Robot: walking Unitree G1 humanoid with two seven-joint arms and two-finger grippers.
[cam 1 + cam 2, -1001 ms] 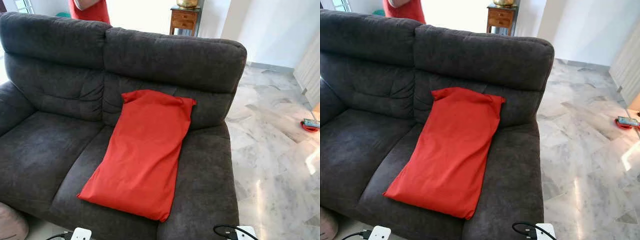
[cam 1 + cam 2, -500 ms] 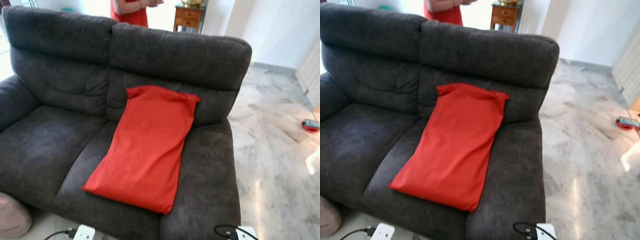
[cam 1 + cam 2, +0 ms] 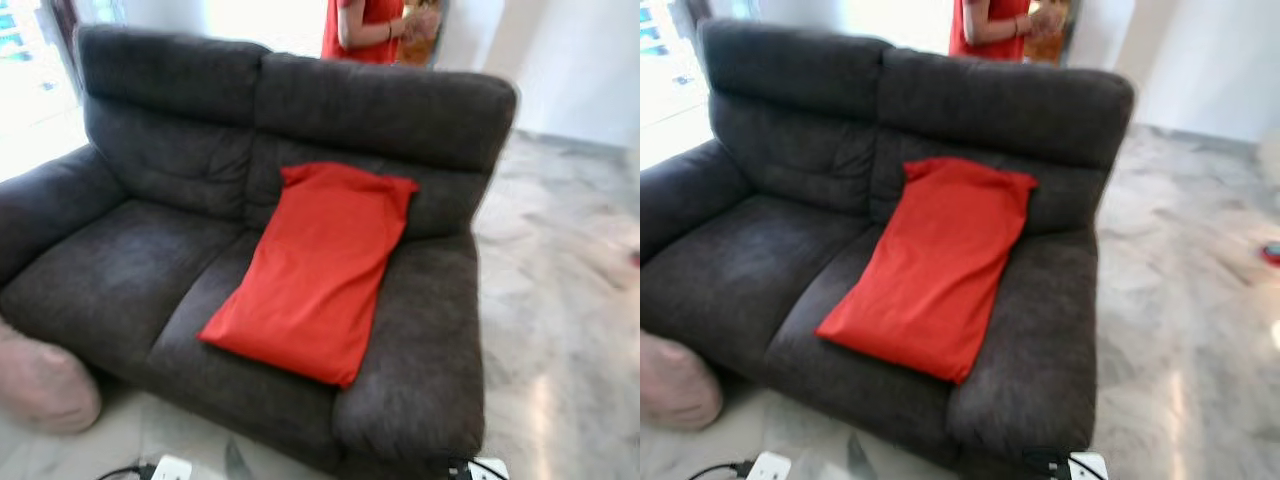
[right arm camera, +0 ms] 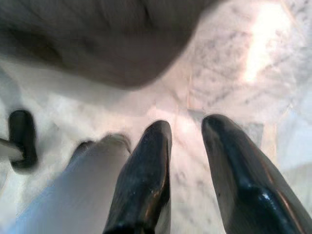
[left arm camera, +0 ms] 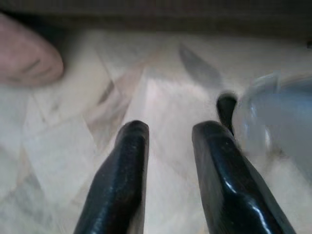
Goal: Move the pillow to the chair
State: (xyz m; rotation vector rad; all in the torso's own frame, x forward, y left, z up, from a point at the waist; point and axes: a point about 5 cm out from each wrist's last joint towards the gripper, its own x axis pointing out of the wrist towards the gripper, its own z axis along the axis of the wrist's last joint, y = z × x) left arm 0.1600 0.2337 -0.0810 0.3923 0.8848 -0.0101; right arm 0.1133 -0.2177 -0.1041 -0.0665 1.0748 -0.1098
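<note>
The red pillow [image 3: 318, 266] is a long, flat, smooth-cloth rectangle, lightly creased, lying aslant on the right-hand seat of a dark grey sofa [image 3: 130, 270] with its upper end propped against the backrest and its lower corner near the front edge of the cushion. The sofa is a plump two-seater in a nubby, suede-like fabric, with rounded armrests and thick padded headrests. From the head, a person in a red top [image 3: 985, 22] stands behind the backrest, and a soft pinkish rounded cushion [image 3: 42, 385] sits on the floor at the sofa's left front corner. The left wrist view brings that pink shape [image 5: 28, 57] close above the left pincer [image 5: 169, 131], whose two glossy black fingers stand slightly apart over pale floor, holding nothing. The right wrist view shows the right pincer [image 4: 186, 129], fingers likewise parted and empty, hanging over the floor just beside the sofa's dark rounded bulk. The floor [image 3: 1200, 320] is polished marble, white veined with grey, catching bright glare; pale walls close the room on the right
</note>
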